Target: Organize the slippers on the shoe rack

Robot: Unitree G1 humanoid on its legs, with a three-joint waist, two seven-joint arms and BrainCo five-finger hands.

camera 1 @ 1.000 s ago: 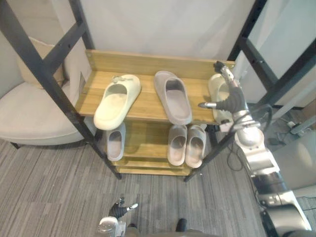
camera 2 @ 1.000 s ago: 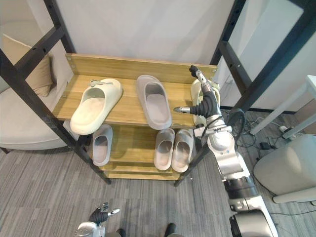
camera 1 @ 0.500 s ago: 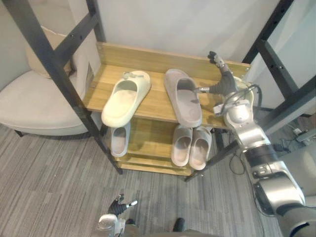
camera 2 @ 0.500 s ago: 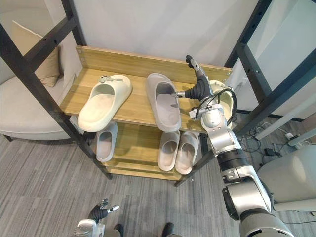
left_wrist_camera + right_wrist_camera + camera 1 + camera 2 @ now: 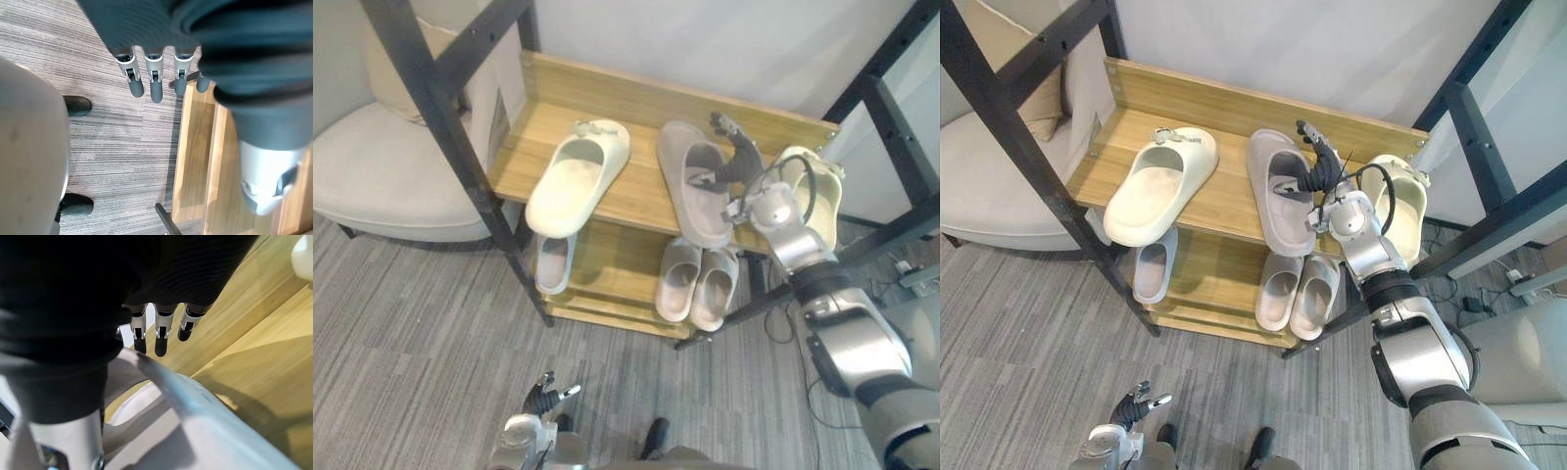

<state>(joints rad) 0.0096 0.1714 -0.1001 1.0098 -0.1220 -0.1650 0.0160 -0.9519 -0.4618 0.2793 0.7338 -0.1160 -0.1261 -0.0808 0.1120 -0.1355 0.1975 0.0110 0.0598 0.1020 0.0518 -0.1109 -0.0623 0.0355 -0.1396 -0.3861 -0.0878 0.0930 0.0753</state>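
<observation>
Fingers (image 5: 161,343) of the right hand (image 5: 734,164) reach out straight with nothing in them. The thumb (image 5: 703,181) stands apart to the side, across the grey slipper (image 5: 697,196) that lies directly under the palm; whether hand and slipper touch I cannot tell. That slipper sits near the centre of the frame on the top shelf (image 5: 636,196) of the shoe rack (image 5: 636,90). Its long axis runs from the back board down to the front edge, leaning a little to the lower right, so the fingers point over its upper end toward the back board. To take hold, I judge the hand needs only to drop and curl round the slipper's right-hand wall, just beneath it. Left of centre on the same shelf lies a cream slipper (image 5: 576,178), slanted the other way and well apart from the hand. A second cream slipper (image 5: 1402,201) sits at the shelf's right end, just beside the forearm. On the lower shelf (image 5: 607,276) a pair of grey slippers (image 5: 695,284) stands below the hand, and a single grey slipper (image 5: 551,264) below the first cream one. The left hand (image 5: 544,397) hangs at the bottom of the frame, relaxed and empty above the floor (image 5: 411,323), by far the more distant of the two. A pale chair (image 5: 372,176) stands at the left edge.
</observation>
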